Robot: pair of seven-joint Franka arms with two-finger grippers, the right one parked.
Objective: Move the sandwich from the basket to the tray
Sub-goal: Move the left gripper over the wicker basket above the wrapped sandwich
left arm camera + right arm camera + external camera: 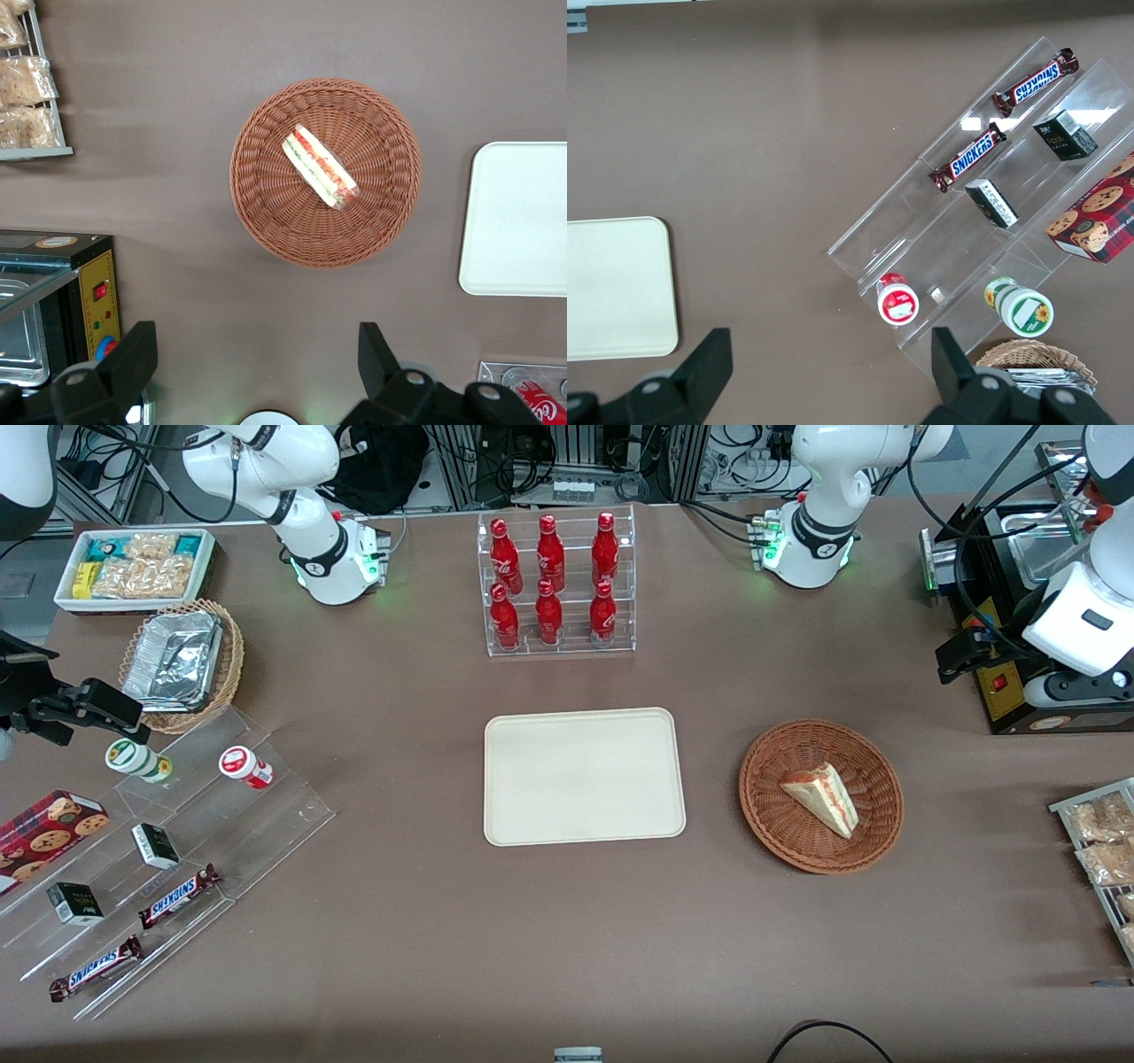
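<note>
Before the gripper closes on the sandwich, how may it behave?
The sandwich looks like soft bread, so it probably squashes easily. Its filling layers may slide apart. It lies loose in the basket, likely light. The open gripper hangs above the table beside the basket.

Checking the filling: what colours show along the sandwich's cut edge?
Red-orange and green between pale bread on the sandwich, clearest in the left wrist view; open gripper above.

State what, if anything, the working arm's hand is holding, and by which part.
Nothing: the hand is open, high above the table; the sandwich lies in the basket.
</note>
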